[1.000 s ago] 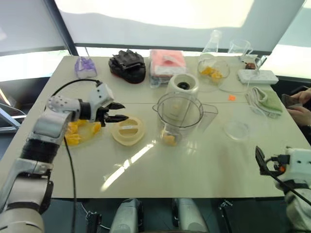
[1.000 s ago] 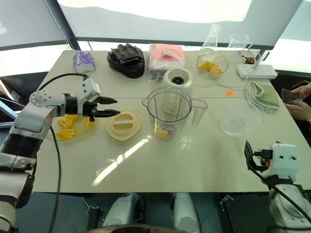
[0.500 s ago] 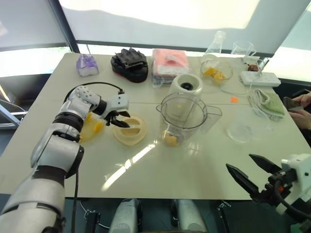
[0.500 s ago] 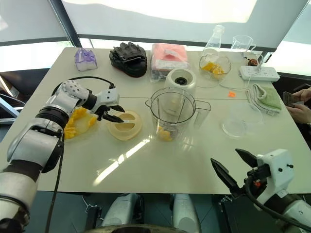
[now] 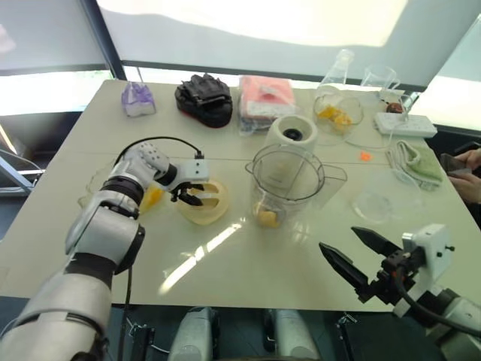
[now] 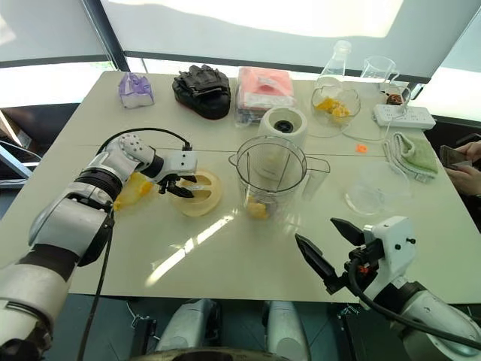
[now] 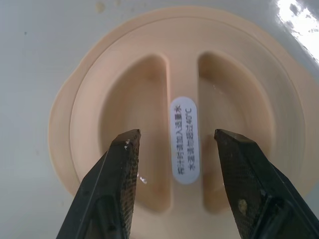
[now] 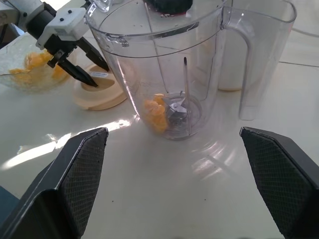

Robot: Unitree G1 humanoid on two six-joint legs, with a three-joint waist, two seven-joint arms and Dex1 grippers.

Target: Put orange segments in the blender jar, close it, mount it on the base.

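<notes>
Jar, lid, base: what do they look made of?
Blender jar: clear, glossy, likely plastic; the orange segments and blade show through its wall. Lid: cream, smooth, matte, looks moulded plastic, with a ridge and two recesses. Base: cream-white, smooth, probably plastic, with a dark socket on top.

The scene is brightly lit by daylight from a pale translucent screen behind the tabletop [image 5: 248, 248]. The screen's upper band is blown out to near white. A streak of glare is thrown across the tabletop in front of the jar [image 6: 268, 178], and highlights are caught on its clear wall. Shadows are soft and short. In the left wrist view the lid [image 7: 179, 124] is sharp, with a white hot spot in one corner. Straight edges are bowed slightly near the frame borders.
</notes>
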